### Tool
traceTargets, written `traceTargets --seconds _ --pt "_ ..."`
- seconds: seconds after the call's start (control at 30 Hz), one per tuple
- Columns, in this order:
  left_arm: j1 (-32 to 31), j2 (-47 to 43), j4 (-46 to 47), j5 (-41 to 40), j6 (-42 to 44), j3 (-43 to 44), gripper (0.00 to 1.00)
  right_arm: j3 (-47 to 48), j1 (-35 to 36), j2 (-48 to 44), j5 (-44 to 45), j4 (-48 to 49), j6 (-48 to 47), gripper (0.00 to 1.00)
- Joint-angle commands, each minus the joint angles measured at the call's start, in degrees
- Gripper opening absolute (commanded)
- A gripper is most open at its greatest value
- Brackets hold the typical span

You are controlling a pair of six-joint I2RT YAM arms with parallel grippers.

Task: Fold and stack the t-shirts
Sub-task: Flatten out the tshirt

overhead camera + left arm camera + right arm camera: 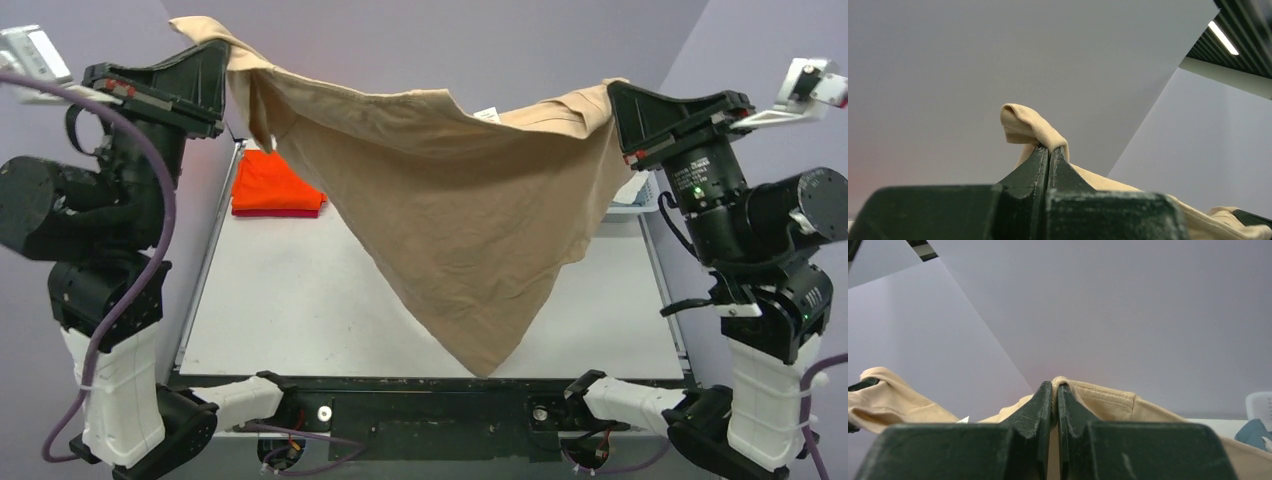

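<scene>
Two grips share one tee. My left gripper [226, 48] is clamped fully shut on a bunched corner of the tan tee [440, 200]. In the left wrist view a small roll of cloth pokes out just past the tips and no gap shows between the jaws. Below and beyond this gripper a folded orange tee [270, 185] lies on the table [300, 300]; I judge it to be the start of the stack, parked at the far corner to keep it out of the working space.

Between my two sets of jaws the top edge of the tan tee sags in a shallow curve, with the label [487, 115] nearer the right one. The body hangs beneath as a wide triangle, its lowest point down by the near table edge. I cannot tell whether it touches. Holding it high and spread lets its weight pull out the creases and show its outline before I lay it flat.

My right gripper [612, 96] is likewise closed tight on a hemmed fold of the tan tee, a sliver of which sits at the tips in the right wrist view. Just behind this gripper stands the basket [632, 200]. By my reckoning, folding of this tee has not begun.
</scene>
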Motion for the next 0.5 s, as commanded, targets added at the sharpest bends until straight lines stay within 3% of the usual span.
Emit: traceTargets --seconds 0.0,0.17,0.3,0.47 --pt "-0.05 7.08 -1.96 -5.82 3.68 2.63 0.0 5.42 -0.3 7.54 5.21 -1.8 -6.22 0.0" --pt "1.95 16.49 -3.21 -10.57 5.73 8.04 0.0 8.25 -6.26 15.94 7.13 -0.65 -7.57 0.0" --pt "5.79 29.56 -4.06 -10.91 6.84 19.95 0.0 8.93 -11.66 22.26 4.14 5.45 -8.5 0.0" --pt "9.27 40.09 -0.23 -8.8 8.39 32.5 0.0 22.21 -15.61 34.2 2.77 11.72 -9.1 0.0"
